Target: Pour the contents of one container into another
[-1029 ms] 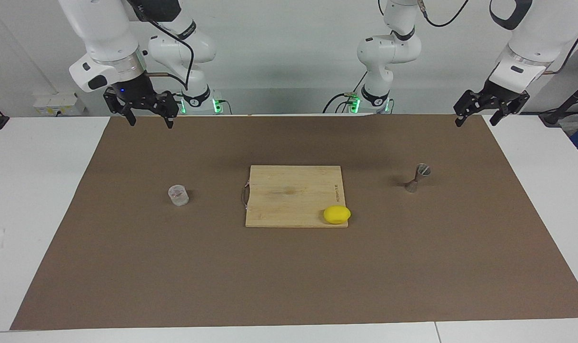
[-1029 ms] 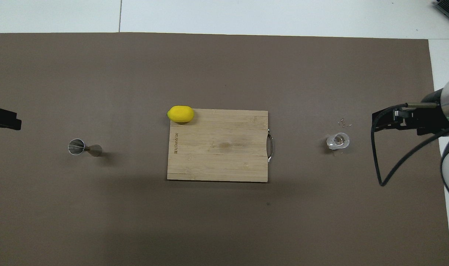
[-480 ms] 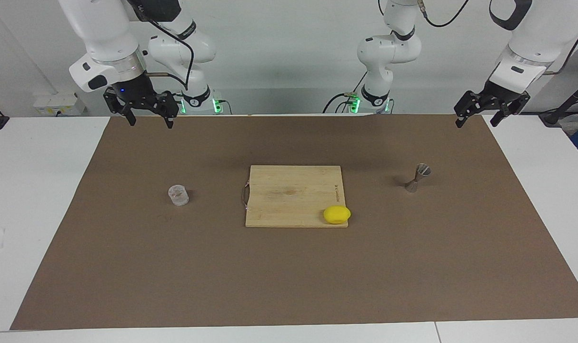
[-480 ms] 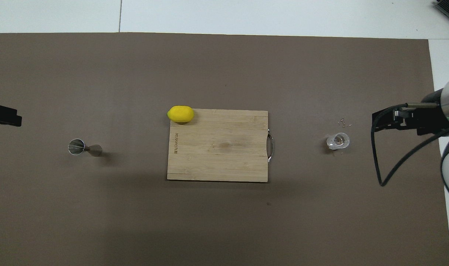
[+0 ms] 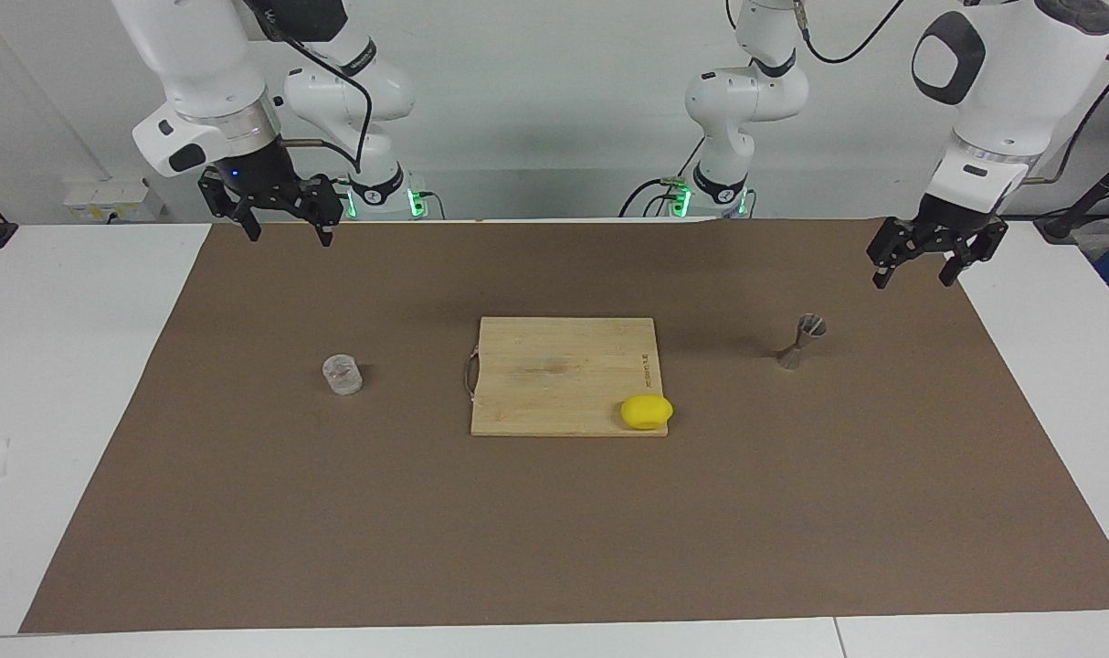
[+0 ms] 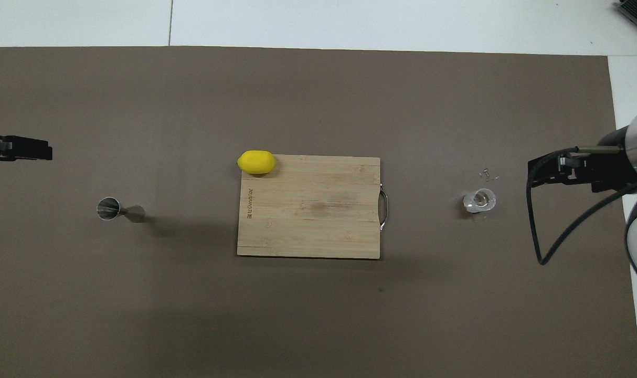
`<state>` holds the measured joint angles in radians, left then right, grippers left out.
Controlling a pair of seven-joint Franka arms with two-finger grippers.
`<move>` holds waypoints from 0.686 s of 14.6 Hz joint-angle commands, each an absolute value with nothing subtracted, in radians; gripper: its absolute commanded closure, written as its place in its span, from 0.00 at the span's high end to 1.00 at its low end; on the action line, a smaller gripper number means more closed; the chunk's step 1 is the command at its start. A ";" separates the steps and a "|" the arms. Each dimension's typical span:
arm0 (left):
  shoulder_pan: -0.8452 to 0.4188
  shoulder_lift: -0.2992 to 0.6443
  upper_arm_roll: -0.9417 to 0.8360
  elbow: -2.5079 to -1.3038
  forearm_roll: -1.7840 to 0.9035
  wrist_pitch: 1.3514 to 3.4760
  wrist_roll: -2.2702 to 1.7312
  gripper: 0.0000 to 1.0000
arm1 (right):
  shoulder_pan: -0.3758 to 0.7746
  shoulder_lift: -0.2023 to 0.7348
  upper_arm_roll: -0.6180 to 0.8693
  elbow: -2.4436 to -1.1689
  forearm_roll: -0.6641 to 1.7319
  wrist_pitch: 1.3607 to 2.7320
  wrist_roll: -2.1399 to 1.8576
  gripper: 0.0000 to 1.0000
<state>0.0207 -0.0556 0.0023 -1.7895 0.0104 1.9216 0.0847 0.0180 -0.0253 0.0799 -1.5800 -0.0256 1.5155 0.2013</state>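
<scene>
With both hands open and empty, bring your left hand down around the narrow waist of the upright jigger at its end of the counter, while your right hand waits above the glass cup.

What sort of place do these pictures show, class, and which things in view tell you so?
Most likely a robotics lab set up as a mock kitchen or bar. Two white arms stand at a white table covered by a brown mat, with a cutting board, lemon, metal jigger and glass cup.
</scene>
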 commanded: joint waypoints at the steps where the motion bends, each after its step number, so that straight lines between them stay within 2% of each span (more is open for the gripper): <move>1: 0.018 -0.052 -0.002 -1.830 0.005 2.034 0.049 1.00 | 0.006 -0.028 0.084 -1.585 -0.029 1.506 0.183 1.00; 5: -0.014 0.001 -0.003 -1.900 0.005 2.313 0.032 1.00 | 0.006 -0.028 0.084 -1.585 -0.029 1.506 0.181 1.00; 10: -0.014 0.057 -0.002 -1.916 0.005 2.356 0.032 1.00 | 0.003 -0.034 0.083 -1.585 -0.029 1.453 0.175 1.00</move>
<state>-0.0091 0.0451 -0.0115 -1.8976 0.0100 2.3279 0.0388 0.0178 -0.0253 0.0797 -1.5800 -0.0256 1.4745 0.2013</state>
